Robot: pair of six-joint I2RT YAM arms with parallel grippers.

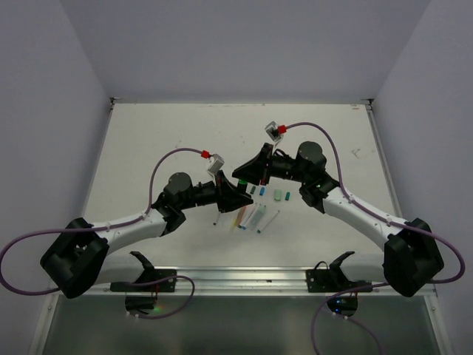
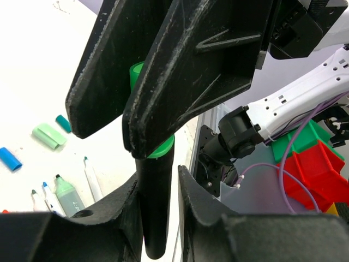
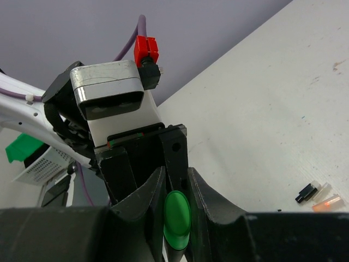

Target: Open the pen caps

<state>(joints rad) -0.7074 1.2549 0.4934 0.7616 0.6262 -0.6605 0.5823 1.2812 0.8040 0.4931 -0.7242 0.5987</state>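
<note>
Two grippers meet: right gripper (image 3: 175,188) clamps a green cap (image 3: 176,218); just below the cap, left gripper (image 2: 158,177) straddles the black barrel (image 2: 155,218), hold unclear.

Off the edge of the white surface (image 2: 32,82) you see a red bin (image 2: 327,170) just beside a green bin (image 2: 316,134). A faint smudge (image 3: 338,65) marks that surface.

A white surface (image 1: 148,148), faintly scuffed near its far right corner, is boxed in by plain pale grey-lilac walls (image 1: 244,44) at the back and on both sides. The light is soft and even. A metal rail (image 1: 236,275) runs along the near edge. Off the surface stand red and green bins (image 2: 319,174).
</note>
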